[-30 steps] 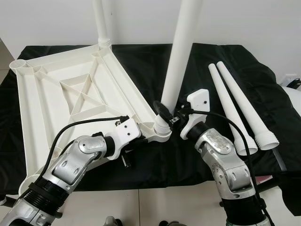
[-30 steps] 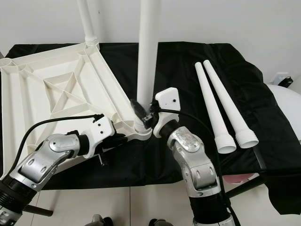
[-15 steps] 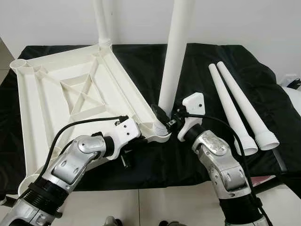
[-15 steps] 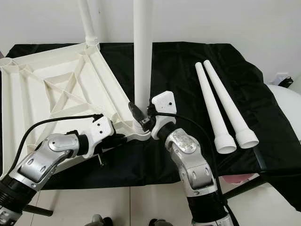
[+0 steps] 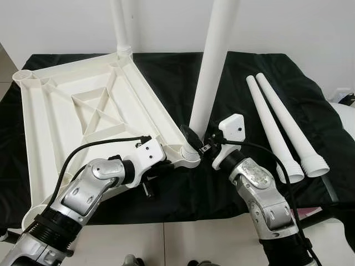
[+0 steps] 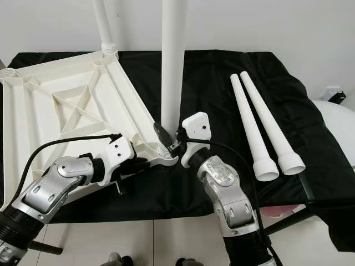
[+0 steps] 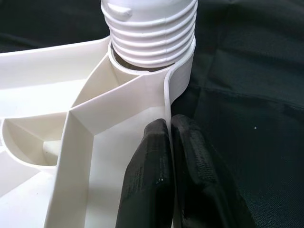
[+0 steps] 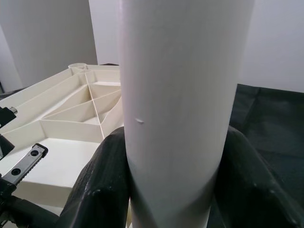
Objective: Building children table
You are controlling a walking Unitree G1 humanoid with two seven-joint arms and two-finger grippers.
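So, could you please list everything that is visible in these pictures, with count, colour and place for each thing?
tabletop: 1, white, upside down with ribs up, on the left part of the cloth.
screwed-in leg: 1, white, upright in the far corner socket of the tabletop.
held leg: 1, white, upright, threaded end in the near corner socket.
loose legs: 2, white, lying side by side on the right of the cloth.
cloth: 1, black, covering the work surface.
wall: white, behind.
floor: pale tiles, in front.
left gripper: 1, black fingers shut on the tabletop rim near the socket.
right gripper: 1, black fingers shut on the held leg.
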